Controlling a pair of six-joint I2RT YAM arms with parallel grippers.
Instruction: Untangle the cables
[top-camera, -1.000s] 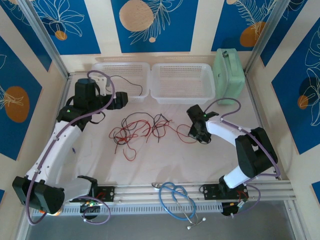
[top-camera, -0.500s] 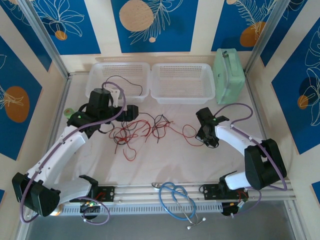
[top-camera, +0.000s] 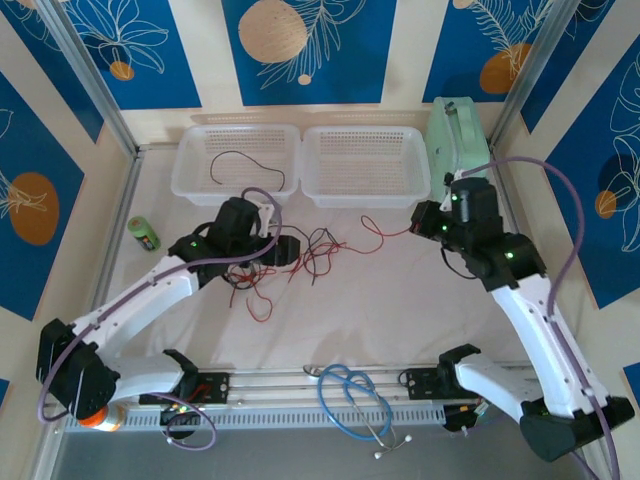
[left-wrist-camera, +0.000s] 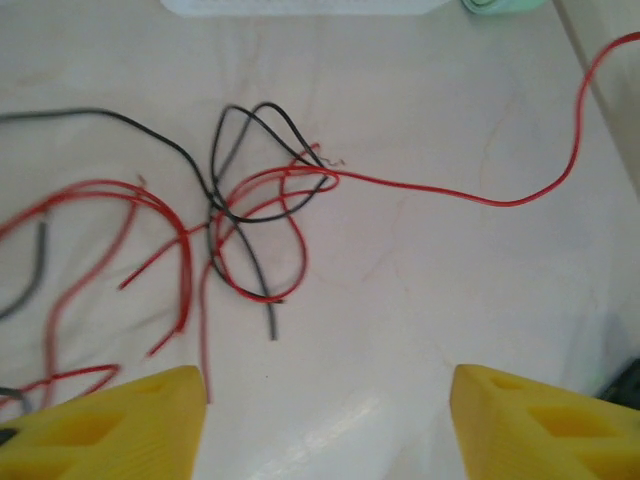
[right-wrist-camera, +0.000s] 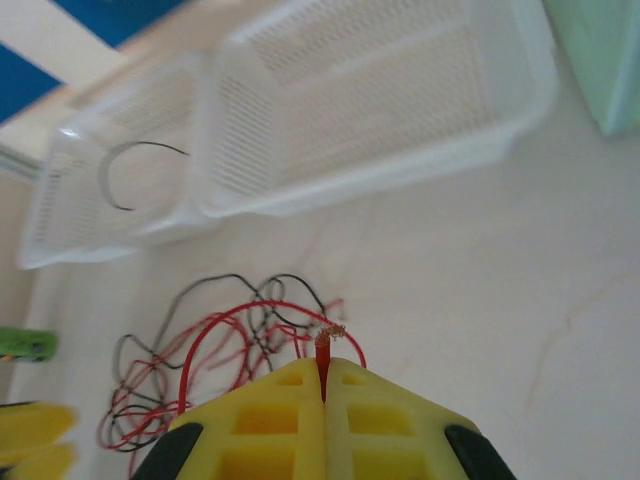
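The cables (top-camera: 285, 258) lie as a loose tangle of thin red and black wires at mid-table. One red wire (top-camera: 378, 228) runs out of it toward my right gripper (top-camera: 425, 221). In the right wrist view that gripper (right-wrist-camera: 324, 378) is shut on the red wire's frayed end (right-wrist-camera: 323, 350), with the tangle (right-wrist-camera: 225, 335) beyond it. My left gripper (top-camera: 292, 250) hovers over the tangle's left part. In the left wrist view it (left-wrist-camera: 330, 420) stands open with bare table between the yellow fingers (left-wrist-camera: 120, 430). The knot (left-wrist-camera: 250, 215) and the slack red wire (left-wrist-camera: 450, 194) lie ahead of it.
Two white baskets (top-camera: 236, 131) (top-camera: 366, 131) stand at the back; the left one holds a single black wire (top-camera: 240, 165). A mint-green case (top-camera: 459, 140) stands at the back right, a small green can (top-camera: 143, 233) at the left, a blue stethoscope (top-camera: 352, 398) on the front rail.
My right gripper has risen, pulling a red wire out of the tangle. The left arm has swung right, over the tangle.
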